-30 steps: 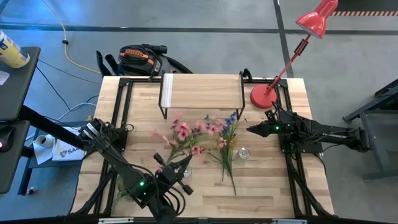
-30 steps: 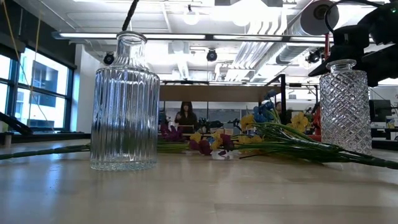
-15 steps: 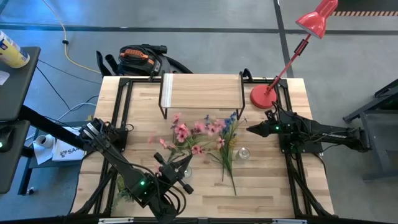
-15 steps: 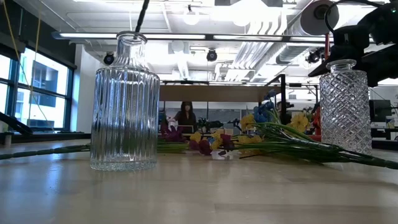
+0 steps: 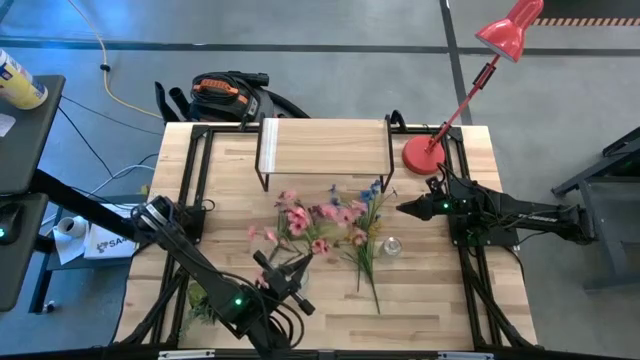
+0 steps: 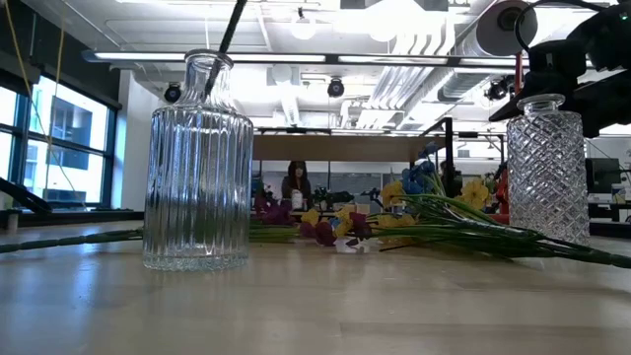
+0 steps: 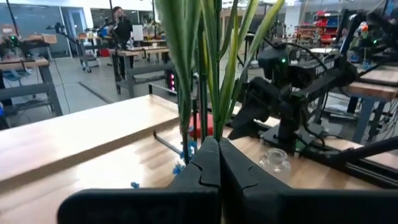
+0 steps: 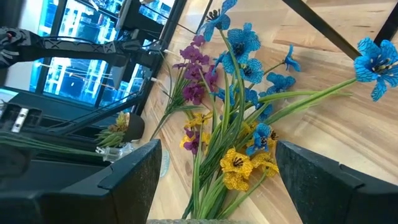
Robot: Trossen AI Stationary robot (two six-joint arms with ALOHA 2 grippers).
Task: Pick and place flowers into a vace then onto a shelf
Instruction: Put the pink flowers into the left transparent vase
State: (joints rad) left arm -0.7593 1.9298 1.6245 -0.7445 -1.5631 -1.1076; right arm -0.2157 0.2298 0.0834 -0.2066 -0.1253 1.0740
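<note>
Flowers: we see pink and purple bunch (image 5: 305,222) at frame centre of high view, stems running down to left gripper (image 5: 291,272), which is clamped shut on them just above ribbed vase (image 6: 198,168). Blue and yellow bunch (image 5: 368,232) lies flat on counter (image 5: 430,290) right of centre, beside diamond-cut vase (image 6: 546,168). Shelf (image 5: 325,148) at upper centre. We find right gripper (image 5: 404,209) right of blossoms, fingers spread wide, holding nothing. Red lamp (image 5: 478,66) upper right.

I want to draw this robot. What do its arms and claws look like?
Both arms are black and thin, built from jointed tubes with black cables looped at their bases and a small green light glowing on each. The left gripper has two chunky matte black fingers with stepped edges. The right gripper has two broad, flat black fingers.
</note>
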